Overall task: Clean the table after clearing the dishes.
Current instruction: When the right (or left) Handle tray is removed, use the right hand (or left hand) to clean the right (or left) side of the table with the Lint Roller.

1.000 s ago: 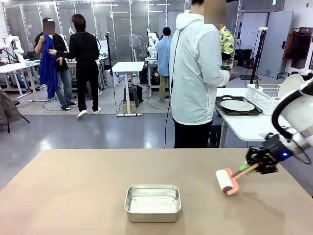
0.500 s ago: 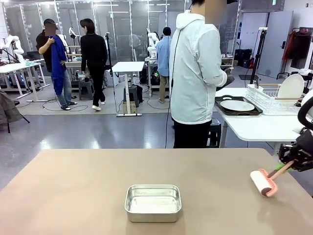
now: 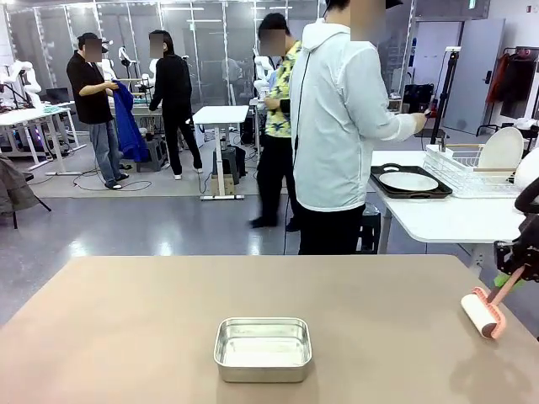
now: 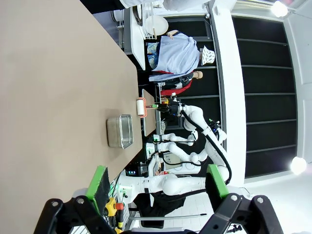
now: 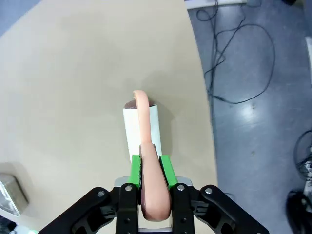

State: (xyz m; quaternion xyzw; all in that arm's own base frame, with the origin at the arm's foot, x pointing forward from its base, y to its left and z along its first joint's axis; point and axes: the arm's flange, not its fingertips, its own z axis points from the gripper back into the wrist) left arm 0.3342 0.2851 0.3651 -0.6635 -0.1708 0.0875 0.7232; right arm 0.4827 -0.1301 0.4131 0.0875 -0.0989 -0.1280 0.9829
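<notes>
Gripping a pink roller (image 5: 141, 127) over the table (image 3: 126, 337), our right gripper (image 5: 150, 170) pinches its handle | left gripper (image 4: 157, 183) spread wide; pan (image 3: 264, 348) mid-table

A robotics lab: white robot arms (image 3: 18, 77) stand on far worktables (image 3: 221, 115), glass partitions (image 3: 210, 42) behind, cables (image 5: 234, 63) across the grey floor.

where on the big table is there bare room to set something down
Bare top runs left of the steel pan and between it and the far edge of the table. The tight spot is the right edge, where the right gripper holds the lint roller.
</notes>
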